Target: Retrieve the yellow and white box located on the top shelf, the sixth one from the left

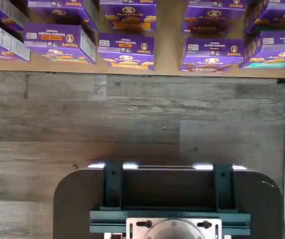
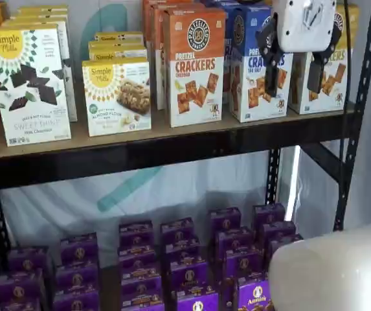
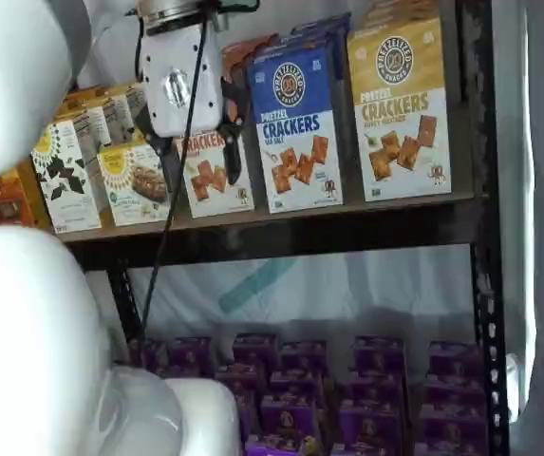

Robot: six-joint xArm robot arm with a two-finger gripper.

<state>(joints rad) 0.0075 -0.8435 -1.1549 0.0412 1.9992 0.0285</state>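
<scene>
Top shelf (image 2: pixel 172 146), tan-topped, in black rack, just below the gripper (image 2: pixel 295 71). Upright on it, behind the gripper: yellow and white box (image 2: pixel 333 84), blue-topped cracker box (image 2: pixel 250 78) beside. Further along: orange-topped cracker box (image 2: pixel 195 71), then Simple Mills cartons (image 2: pixel 115 94). Well below the gripper: lower level crowded with purple boxes (image 2: pixel 185 272).

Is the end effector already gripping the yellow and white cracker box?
No, the end effector hangs open, apart from the yellow and white cracker box.
</scene>
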